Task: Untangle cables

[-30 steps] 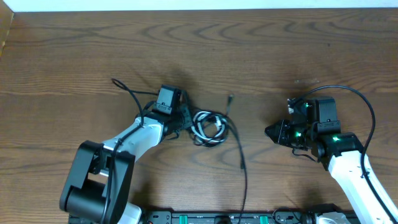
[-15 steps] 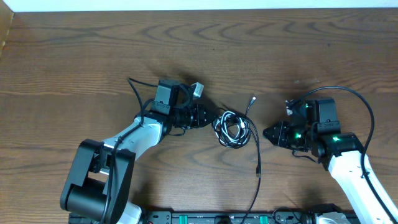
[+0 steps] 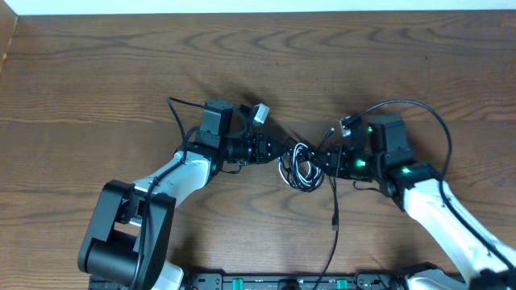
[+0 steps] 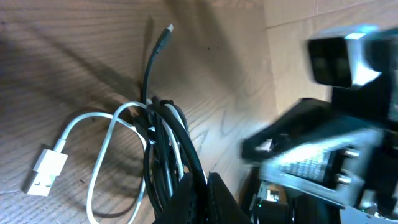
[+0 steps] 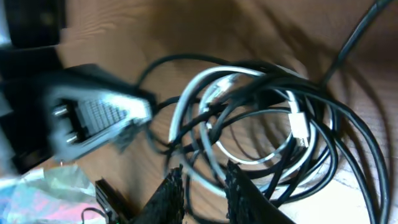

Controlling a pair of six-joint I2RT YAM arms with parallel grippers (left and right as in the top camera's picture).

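The cables (image 3: 302, 167) lie in one tangled coil of black and white strands at the table's middle. My left gripper (image 3: 278, 151) reaches in from the left and is shut on black strands at the coil's edge (image 4: 202, 177). In the left wrist view the white cable (image 4: 102, 143) loops out to a white USB plug (image 4: 46, 171), and a black plug end (image 4: 168, 29) points away. My right gripper (image 3: 329, 161) sits at the coil's right side, open (image 5: 205, 169), with a white and a black strand crossing between its fingers over the coil (image 5: 261, 118).
One black cable (image 3: 334, 211) trails from the coil toward the front edge of the wooden table (image 3: 97, 72). The two arms face each other closely across the coil. The left arm's base (image 3: 125, 234) stands at the front left.
The left gripper has dragged the coil to the right. The right arm has swung left from the table's right side up to the coil.
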